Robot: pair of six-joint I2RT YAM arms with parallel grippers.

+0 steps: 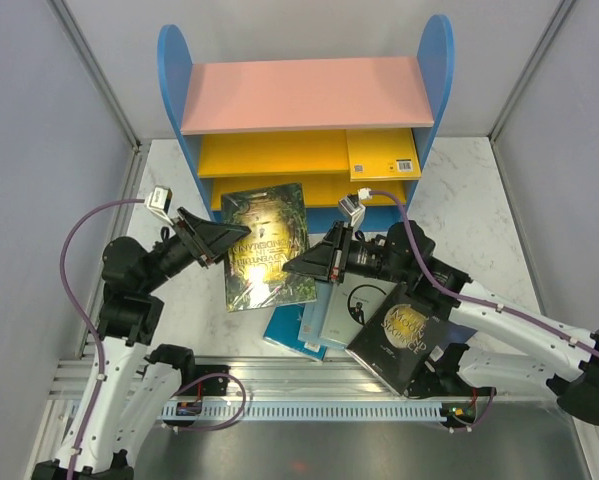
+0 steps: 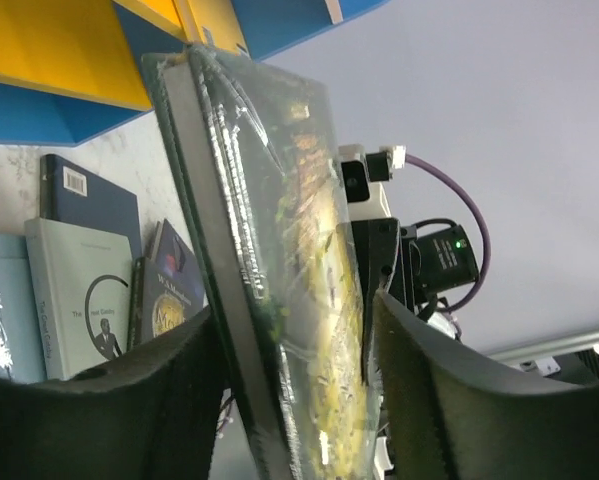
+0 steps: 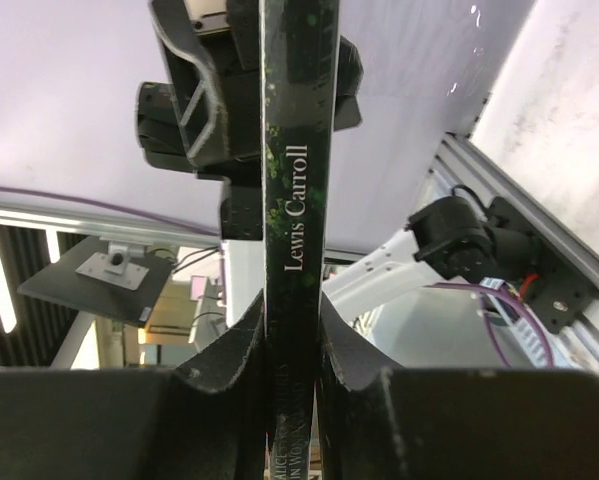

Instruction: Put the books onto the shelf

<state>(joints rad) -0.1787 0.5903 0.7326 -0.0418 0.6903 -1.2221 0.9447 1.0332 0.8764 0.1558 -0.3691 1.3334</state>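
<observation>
A dark green book [image 1: 267, 245] with a gold cover picture hangs above the table in front of the shelf [image 1: 299, 95]. My right gripper [image 1: 314, 262] is shut on its spine [image 3: 297, 200], and both pads of that right gripper [image 3: 294, 340] press the book. My left gripper [image 1: 222, 243] straddles the opposite edge. In the left wrist view the book [image 2: 269, 250] stands tilted between the fingers of the left gripper [image 2: 294, 400], with a narrow gap at the right finger. A yellow book [image 1: 382, 155] lies on the shelf's yellow board. More books lie stacked under the right arm: black-and-gold [image 1: 404, 330], grey-white [image 1: 364, 300] and pale blue [image 1: 324, 320].
The shelf's blue side panels [image 1: 174, 80] rise at the back between grey walls. An aluminium rail [image 1: 309, 385] runs along the near edge. In the left wrist view a navy book [image 2: 89, 200] and the grey-white one [image 2: 79, 300] lie on the marble table.
</observation>
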